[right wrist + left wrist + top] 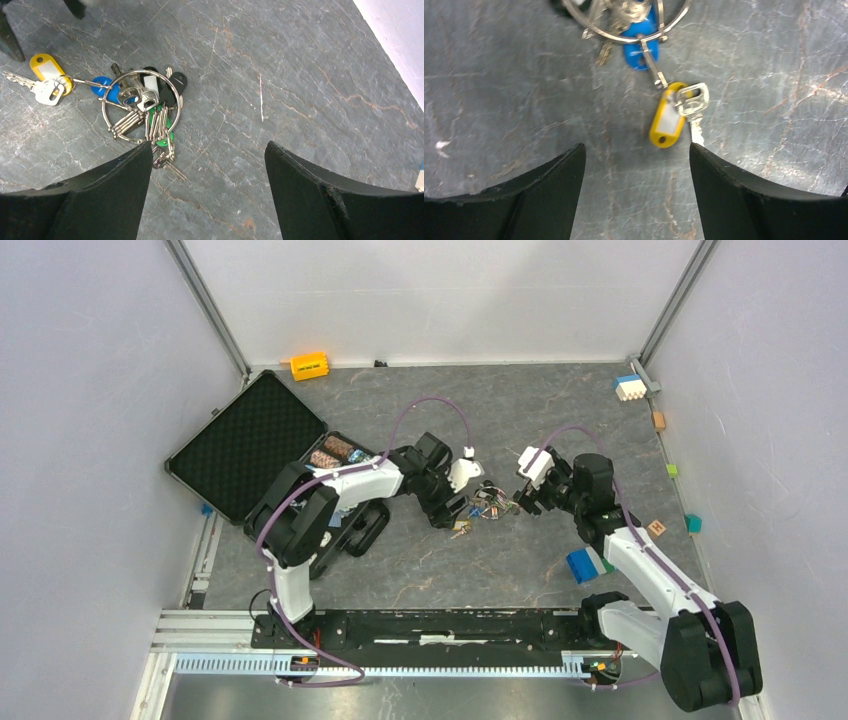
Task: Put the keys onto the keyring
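The keyring [140, 107] lies flat on the grey table with several silver keys [127, 120] threaded on it, plus green, blue and black tags. A short chain links it to a yellow tag [667, 120] and one silver key [691, 102]. From above, the bunch of keys [486, 502] sits between both arms. My left gripper [636, 146] hovers open just short of the yellow tag, holding nothing. My right gripper [210, 143] is open and empty, its fingers well above the table to the right of the bunch. The left gripper [450, 512] and the right gripper [522, 502] flank the bunch.
An open black case [250, 445] with small items lies left of the left arm. An orange-yellow block [309, 365] rests at the back wall. A blue-green-white brick stack [592, 562] lies near the right arm. A white-blue brick [629, 387] and small cubes line the right edge.
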Motion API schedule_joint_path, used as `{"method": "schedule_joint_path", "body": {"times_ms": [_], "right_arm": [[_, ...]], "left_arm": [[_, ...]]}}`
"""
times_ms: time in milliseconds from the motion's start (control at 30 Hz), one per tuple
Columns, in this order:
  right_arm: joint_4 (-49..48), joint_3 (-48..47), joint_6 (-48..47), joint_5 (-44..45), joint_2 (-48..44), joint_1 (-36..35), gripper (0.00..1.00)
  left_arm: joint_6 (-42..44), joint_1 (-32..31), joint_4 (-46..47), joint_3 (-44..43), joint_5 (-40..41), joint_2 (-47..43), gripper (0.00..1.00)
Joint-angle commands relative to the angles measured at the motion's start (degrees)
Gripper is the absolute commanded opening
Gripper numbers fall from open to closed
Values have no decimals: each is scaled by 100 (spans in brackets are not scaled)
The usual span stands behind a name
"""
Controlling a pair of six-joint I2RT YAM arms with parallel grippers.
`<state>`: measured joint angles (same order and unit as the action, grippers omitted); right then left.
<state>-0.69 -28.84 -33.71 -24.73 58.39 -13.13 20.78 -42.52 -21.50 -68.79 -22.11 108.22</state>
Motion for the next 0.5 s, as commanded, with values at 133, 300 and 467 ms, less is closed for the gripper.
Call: {"method": "schedule_joint_path", "body": {"times_ms": [133,300,467], "right_arm": [[716,-210,228,108,-552,39,87],[839,-201,269,44,-673,44,87],[815,-169,278,-26,-699,34,87]], "left_arm": [[308,-563,0,-374,261,298,80],[453,-765,-94,-363,609,466,70],[536,-770,-196,-259,1108,422,52]]}}
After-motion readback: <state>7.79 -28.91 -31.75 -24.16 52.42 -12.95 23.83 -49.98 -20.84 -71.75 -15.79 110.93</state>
